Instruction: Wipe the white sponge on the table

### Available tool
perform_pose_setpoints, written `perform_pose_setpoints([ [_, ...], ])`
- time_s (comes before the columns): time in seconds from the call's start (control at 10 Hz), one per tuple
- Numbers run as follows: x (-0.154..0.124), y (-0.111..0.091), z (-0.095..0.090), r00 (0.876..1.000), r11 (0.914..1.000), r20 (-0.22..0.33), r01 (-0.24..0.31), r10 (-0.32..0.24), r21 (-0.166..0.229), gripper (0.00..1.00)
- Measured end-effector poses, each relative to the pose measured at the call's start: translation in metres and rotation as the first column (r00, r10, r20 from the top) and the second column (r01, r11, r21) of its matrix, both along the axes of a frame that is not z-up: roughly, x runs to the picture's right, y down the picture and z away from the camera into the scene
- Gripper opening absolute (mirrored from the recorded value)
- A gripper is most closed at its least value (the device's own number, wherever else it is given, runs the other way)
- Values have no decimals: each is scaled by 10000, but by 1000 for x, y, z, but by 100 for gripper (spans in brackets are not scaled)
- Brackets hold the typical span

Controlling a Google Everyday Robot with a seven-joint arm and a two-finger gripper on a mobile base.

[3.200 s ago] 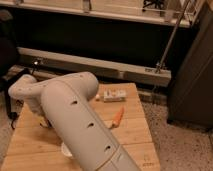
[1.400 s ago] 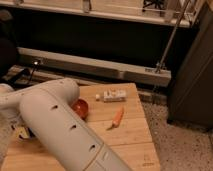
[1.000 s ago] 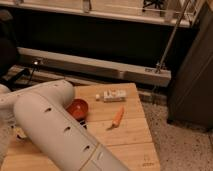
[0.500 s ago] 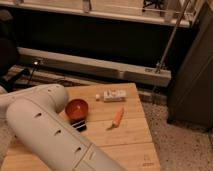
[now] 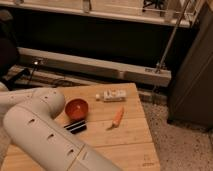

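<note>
The white robot arm [image 5: 40,135] crosses the light bamboo-plank table [image 5: 130,142] at lower left, with the gripper out of view beyond the frame's left edge.

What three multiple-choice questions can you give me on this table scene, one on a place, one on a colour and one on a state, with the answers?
1. Where on the table is the carrot?
A. right of the bowl in the view
B. inside the bowl
C. on the floor

2. What colour is the bowl?
A. blue
B. white
C. red

3. What about the hand?
A. it grips the carrot
B. it is out of view
C. it presses into the bowl

Answers:
1 A, the carrot lies on the boards apart from the bowl, to its right.
2 C, its rim and inside are red.
3 B, the arm runs off the left edge and no hand shows.
</note>
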State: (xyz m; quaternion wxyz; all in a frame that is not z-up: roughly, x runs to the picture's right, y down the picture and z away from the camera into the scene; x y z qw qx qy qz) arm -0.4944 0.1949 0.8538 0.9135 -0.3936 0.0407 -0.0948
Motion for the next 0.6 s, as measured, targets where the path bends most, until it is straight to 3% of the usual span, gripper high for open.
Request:
perform_pose_setpoints([
  [0.3,-6,-26,25,9975,9974,-77,-695,697,182,28],
  [0.6,13,-50,54,9880,9896,-666,-1369,1397,445,28],
])
